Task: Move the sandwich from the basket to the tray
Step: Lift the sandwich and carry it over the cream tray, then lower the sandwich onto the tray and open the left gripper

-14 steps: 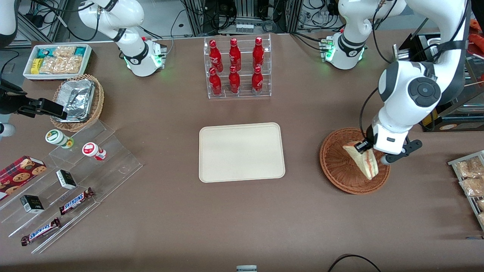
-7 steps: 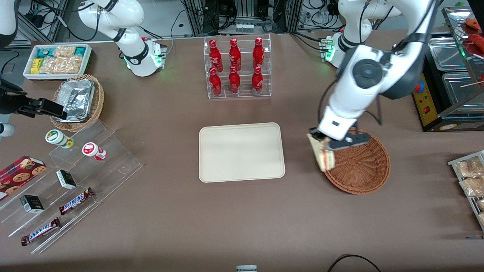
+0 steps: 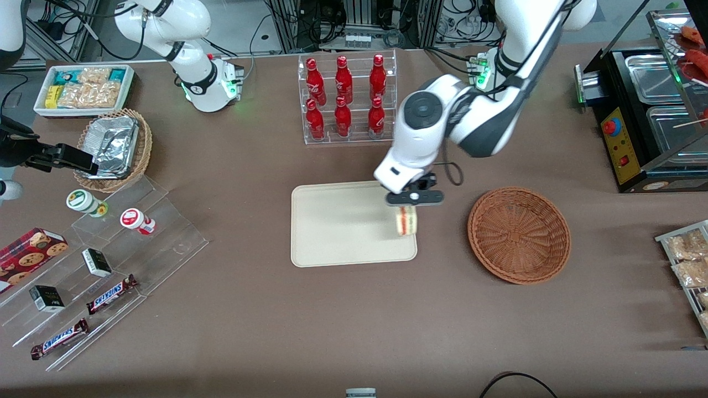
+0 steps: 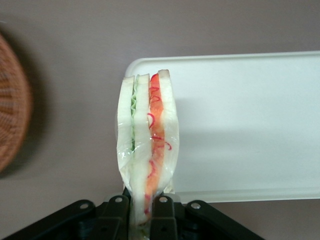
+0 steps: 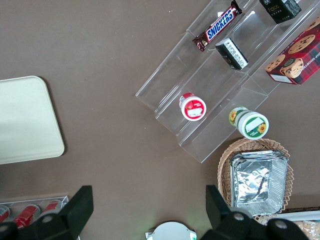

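Observation:
My left gripper [image 3: 408, 205] hangs over the edge of the cream tray [image 3: 343, 226] that lies nearest the basket, shut on the sandwich [image 3: 406, 221]. The sandwich is a plastic-wrapped wedge of white bread with green and orange-red layers [image 4: 148, 135], pinched at its narrow end between the black fingers [image 4: 116, 212], and it hangs above the tray's rim [image 4: 260, 56]. The reddish-brown wicker basket [image 3: 519, 235] stands beside the tray toward the working arm's end, with nothing in it; its edge [image 4: 12, 115] also shows in the left wrist view. The tray's corner [image 5: 27, 120] shows in the right wrist view.
A clear rack of red bottles [image 3: 347, 99] stands farther from the front camera than the tray. Toward the parked arm's end are acrylic steps with snacks [image 3: 110, 243], a tan wicker basket with foil [image 3: 113, 148] and a white bin of packets [image 3: 83, 88]. A black appliance [image 3: 641, 110] sits past the basket.
The left gripper has carried the sandwich sideways from above the basket to above the tray's edge. The basket is left with nothing in it.

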Robot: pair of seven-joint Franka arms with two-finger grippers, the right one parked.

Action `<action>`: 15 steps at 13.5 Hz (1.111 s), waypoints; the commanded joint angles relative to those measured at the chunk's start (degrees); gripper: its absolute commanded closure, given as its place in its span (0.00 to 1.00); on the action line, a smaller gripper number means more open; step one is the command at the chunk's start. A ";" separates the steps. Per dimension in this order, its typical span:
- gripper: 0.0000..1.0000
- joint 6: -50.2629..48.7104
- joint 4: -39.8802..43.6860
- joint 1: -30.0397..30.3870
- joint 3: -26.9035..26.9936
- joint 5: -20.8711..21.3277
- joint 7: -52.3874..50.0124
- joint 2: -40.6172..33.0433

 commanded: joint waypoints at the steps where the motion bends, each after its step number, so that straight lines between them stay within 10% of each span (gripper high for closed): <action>1: 1.00 -0.78 8.81 -3.76 0.47 2.03 -2.29 8.52; 15: 1.00 8.89 14.63 -11.42 0.99 11.34 -12.14 21.90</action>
